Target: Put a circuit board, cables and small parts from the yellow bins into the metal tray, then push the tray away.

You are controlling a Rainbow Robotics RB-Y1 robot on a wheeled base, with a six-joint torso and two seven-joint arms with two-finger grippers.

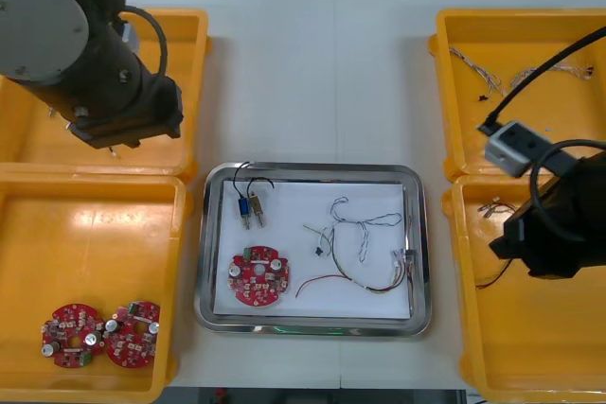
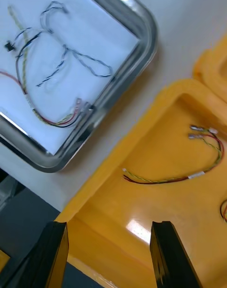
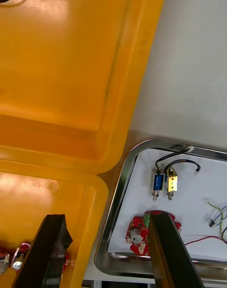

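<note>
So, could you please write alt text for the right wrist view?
The open right end effector hangs over a yellow bin holding a red and yellow cable. Beside the bin, the metal tray holds more cables.

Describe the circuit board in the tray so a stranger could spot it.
Start at the metal tray mid-table. In its near-left corner lies a round red circuit board, near two small metal parts. The two other boards sit in the left near yellow bin.
</note>
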